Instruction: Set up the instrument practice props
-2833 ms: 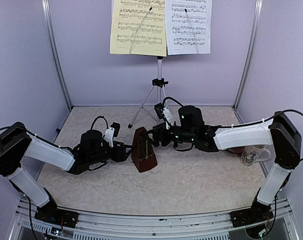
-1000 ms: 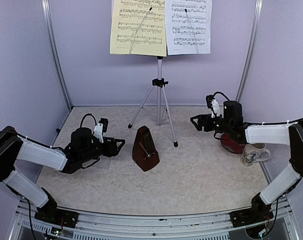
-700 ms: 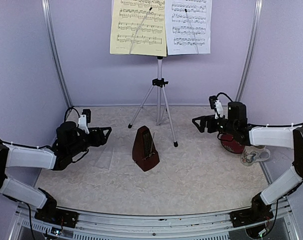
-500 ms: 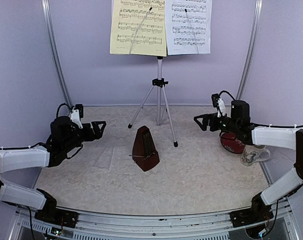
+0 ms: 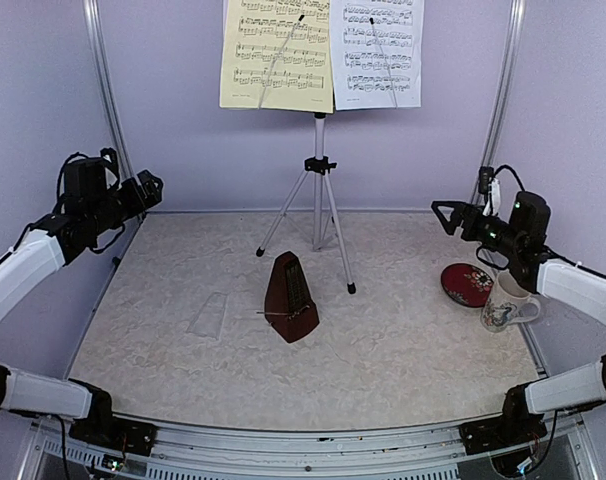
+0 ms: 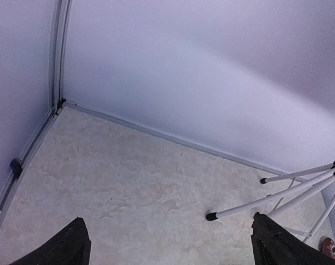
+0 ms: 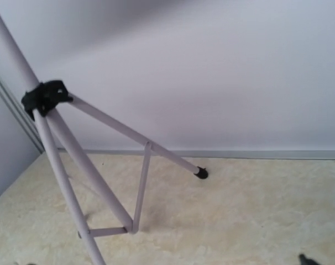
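since the white tripod music stand point(image 5: 320, 140) is standing at 12 o'clock on the table point(image 5: 413, 360) with the yellow sheet of music point(image 5: 276, 55) and the white sheet of music point(image 5: 378, 50) hanging side by side on its desk, and the brown pyramid metronome point(image 5: 289, 298) is sitting upright near the middle, the setup is looking as good as finished to me. the left gripper point(image 5: 148, 187) is hovering high at 10 o'clock with its jaws spread wide and nothing between them, as the left wrist view is showing. the right gripper point(image 5: 445, 213) is hovering at 2 o'clock, jaws likewise apart and holding nothing. the step in hand is reading as getting clear of the props, so the next move is probably calling for no more than parking both arms without brushing anything. the stand's right front foot is landing near the metronome, at its 1 o'clock but apart from it, and the splayed legs are filling the back centre close to the rear wall. each gripper is sitting close to a back corner post. the right forearm is passing close by the floral mug point(image 5: 505, 303) and the red dish point(image 5: 468, 284), both crowding the 3 o'clock edge, so that arm is needing care. the widest room for moving is lying across the near half of the table, from 4 round to 8 o'clock.
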Controlling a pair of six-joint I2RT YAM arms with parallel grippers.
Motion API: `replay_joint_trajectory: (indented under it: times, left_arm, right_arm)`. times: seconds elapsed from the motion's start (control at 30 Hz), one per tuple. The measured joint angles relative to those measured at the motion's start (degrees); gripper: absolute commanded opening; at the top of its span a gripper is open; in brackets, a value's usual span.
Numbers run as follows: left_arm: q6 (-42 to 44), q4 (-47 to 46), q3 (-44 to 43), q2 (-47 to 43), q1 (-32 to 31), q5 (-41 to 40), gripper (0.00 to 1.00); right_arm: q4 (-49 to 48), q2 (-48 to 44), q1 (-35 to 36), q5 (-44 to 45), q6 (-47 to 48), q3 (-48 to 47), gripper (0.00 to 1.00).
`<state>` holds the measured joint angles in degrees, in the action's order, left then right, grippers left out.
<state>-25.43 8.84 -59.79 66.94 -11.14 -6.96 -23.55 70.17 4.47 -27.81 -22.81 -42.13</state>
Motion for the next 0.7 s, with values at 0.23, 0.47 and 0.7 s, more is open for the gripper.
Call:
replay_joint_trajectory:
  times: [0.23,0.47,0.7]
  left_arm:
    - [-1.6,3.0,7.3,0.3,2.7,1.9,0.99]
    - [-1.8,4.1,8.3,1.4,5.8,3.3,0.99]
    - [-2.8,4.6,8.3,1.4,6.0,2.0,0.99]
  right_arm:
    - [-0.6,-7.1,-3.5,-0.5,-1.8,7.0,1.00]
    - [-0.3,-11.2,-4.6,0.7,-2.4,11.9,1.00]
    - [-0.3,-11.7,-4.7,1.0,-2.4,12.0,1.00]
